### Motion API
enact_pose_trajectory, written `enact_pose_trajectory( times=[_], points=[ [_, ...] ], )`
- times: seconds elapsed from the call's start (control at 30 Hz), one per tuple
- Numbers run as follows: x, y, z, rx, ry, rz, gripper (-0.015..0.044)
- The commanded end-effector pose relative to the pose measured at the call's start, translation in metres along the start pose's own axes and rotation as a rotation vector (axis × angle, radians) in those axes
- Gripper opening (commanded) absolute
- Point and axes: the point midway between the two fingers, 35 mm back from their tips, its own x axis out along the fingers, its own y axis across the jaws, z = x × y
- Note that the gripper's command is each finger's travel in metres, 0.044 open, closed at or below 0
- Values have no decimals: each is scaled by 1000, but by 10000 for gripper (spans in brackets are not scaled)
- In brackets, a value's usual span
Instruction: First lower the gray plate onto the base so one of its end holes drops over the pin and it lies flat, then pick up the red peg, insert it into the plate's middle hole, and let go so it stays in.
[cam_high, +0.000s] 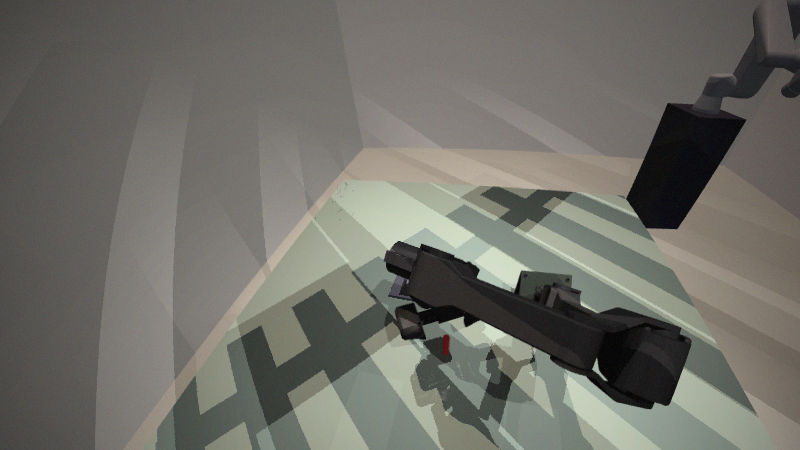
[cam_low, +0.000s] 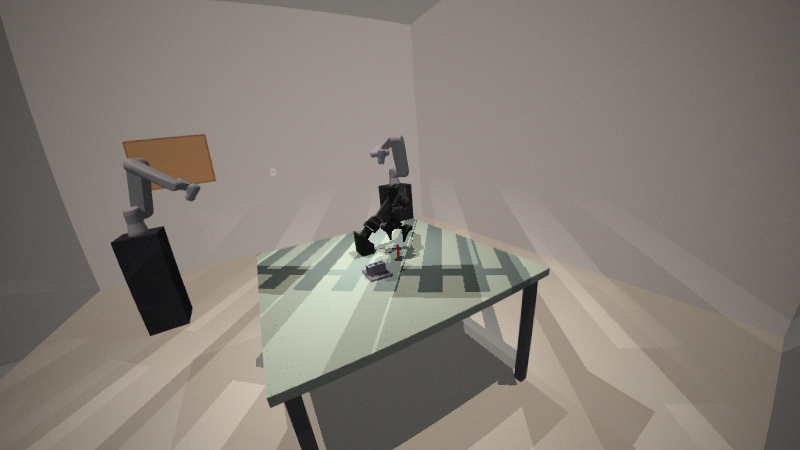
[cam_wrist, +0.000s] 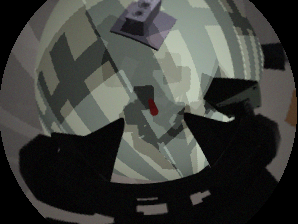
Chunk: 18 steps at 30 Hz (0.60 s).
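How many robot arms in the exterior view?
3: the black tabletop arm above the red peg, a gray arm on the black pedestal at left, and another gray arm behind the table.

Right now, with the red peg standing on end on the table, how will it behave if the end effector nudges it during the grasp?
The red peg is slim and upright, so a sideways nudge would probably tip it. It looks round, so once down it may roll. It looks rigid. The end effector is open and empty.
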Motion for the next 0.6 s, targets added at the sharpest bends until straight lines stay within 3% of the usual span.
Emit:
enact_pose_trajectory(
  times=[0.0,0.57],
  points=[
    [10,-2,-2,5,9,-2,440],
    [35,-1,0,5,7,-3,440]
  ],
)
